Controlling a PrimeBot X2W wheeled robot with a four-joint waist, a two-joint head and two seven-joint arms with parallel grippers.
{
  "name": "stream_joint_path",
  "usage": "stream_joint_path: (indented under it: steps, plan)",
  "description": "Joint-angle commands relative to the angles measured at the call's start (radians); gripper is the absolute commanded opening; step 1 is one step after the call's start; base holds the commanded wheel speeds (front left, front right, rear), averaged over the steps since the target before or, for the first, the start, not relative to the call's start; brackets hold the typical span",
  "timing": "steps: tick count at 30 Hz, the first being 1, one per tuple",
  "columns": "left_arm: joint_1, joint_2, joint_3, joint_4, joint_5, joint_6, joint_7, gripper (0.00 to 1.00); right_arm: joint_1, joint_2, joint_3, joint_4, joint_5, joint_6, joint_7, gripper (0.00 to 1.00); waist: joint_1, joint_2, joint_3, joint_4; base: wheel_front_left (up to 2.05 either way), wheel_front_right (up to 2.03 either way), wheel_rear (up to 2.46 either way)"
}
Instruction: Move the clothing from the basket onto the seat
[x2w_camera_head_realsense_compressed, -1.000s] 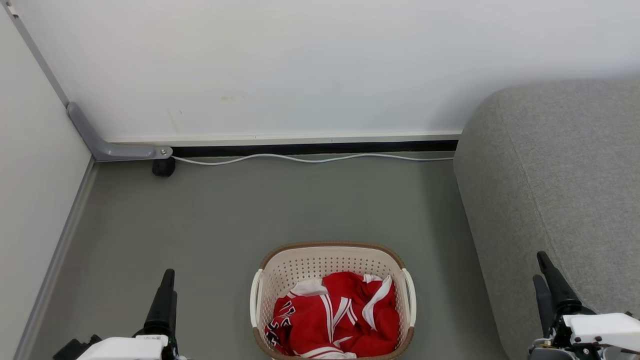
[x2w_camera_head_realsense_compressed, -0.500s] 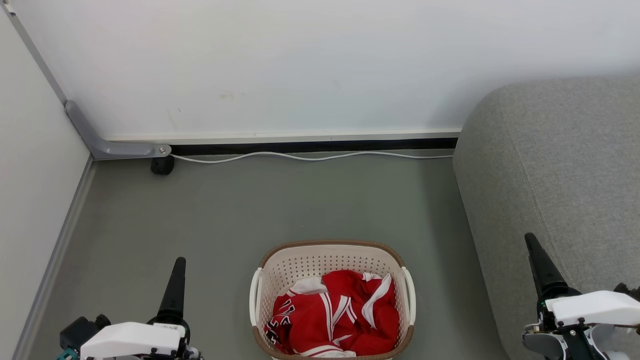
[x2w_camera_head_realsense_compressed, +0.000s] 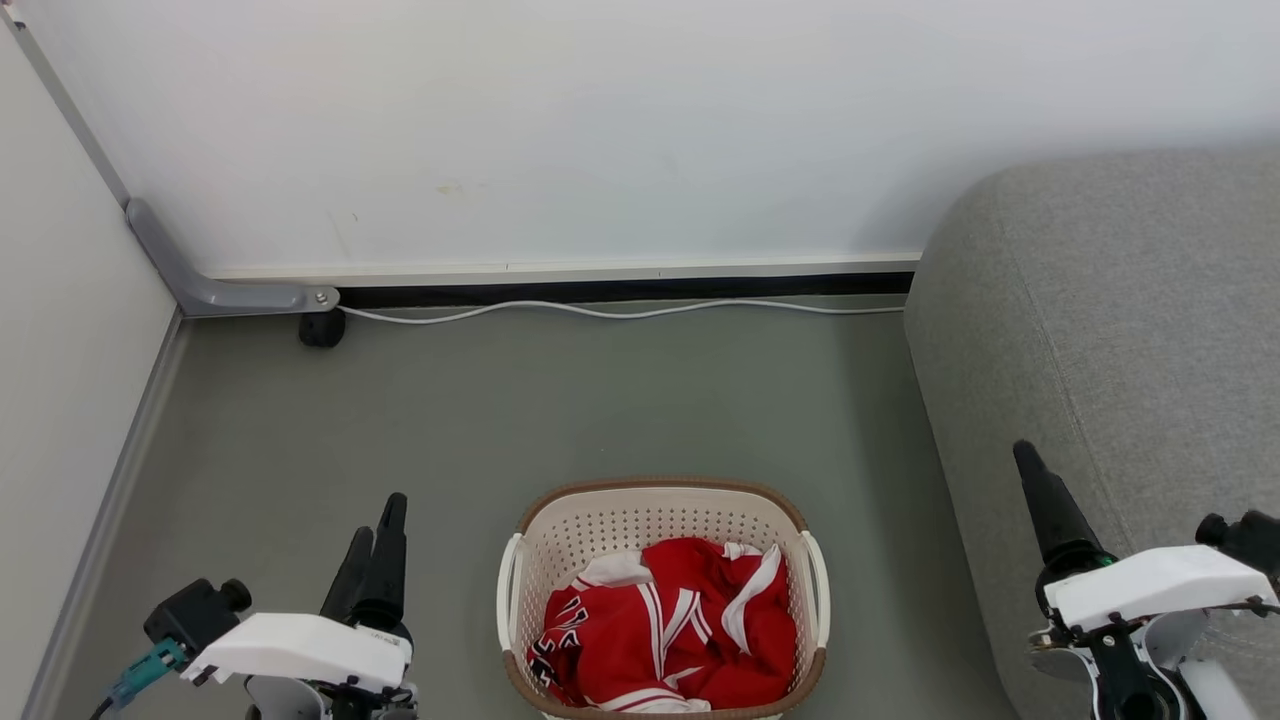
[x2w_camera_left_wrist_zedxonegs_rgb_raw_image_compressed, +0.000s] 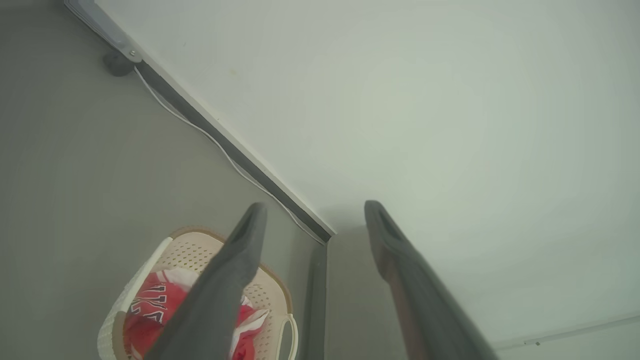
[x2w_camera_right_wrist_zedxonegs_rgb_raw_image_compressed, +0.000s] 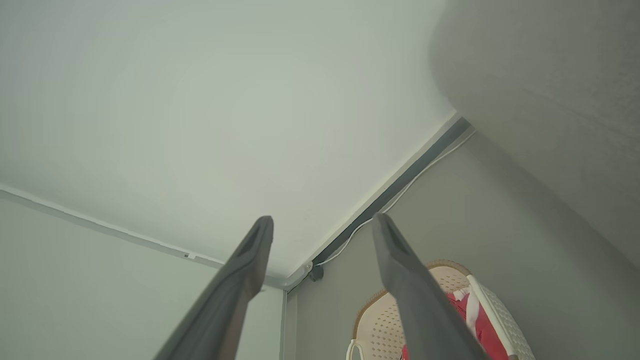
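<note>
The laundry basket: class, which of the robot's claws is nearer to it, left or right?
Left. The left claw hangs over the floor just left of the basket; the right claw is farther off on the other side, over the edge of the sofa.

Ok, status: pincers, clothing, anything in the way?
Left pincer open, empty, beside the basket. Right pincer open, empty, by the seat. Clothing in basket. Cable along wall, well clear.

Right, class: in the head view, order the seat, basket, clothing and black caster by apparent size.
1. seat, largest though cut off by the frame.
2. basket.
3. clothing, inside it.
4. black caster, farther away, yet clearly smallest.
</note>
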Motion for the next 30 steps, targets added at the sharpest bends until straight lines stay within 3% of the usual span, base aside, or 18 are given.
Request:
stream_joint_path:
  steps: [1, 13, 30]
  plan:
    - [-0.061, 0.018, 0.005, -0.018, 0.029, -0.004, -0.010, 1.00, -0.056, -0.025, 0.017, -0.018, -0.026, 0.004, -0.015, 1.00, -0.0001, 0.0000, 0.000, -0.001, 0.00, 0.00, 0.00]
    - [-0.109, 0.044, -0.046, 0.000, 0.258, -0.005, -0.045, 1.00, -0.116, -0.072, 0.104, -0.001, -0.173, 0.005, -0.050, 1.00, -0.0001, 0.0000, 0.011, -0.002, 0.00, 0.00, 0.00]
    - [-0.145, 0.034, -0.019, 0.050, 0.505, 0.025, -0.092, 1.00, -0.151, -0.080, 0.132, 0.053, -0.364, 0.006, -0.097, 1.00, -0.0001, 0.0000, 0.008, -0.007, 0.00, 0.00, 0.00]
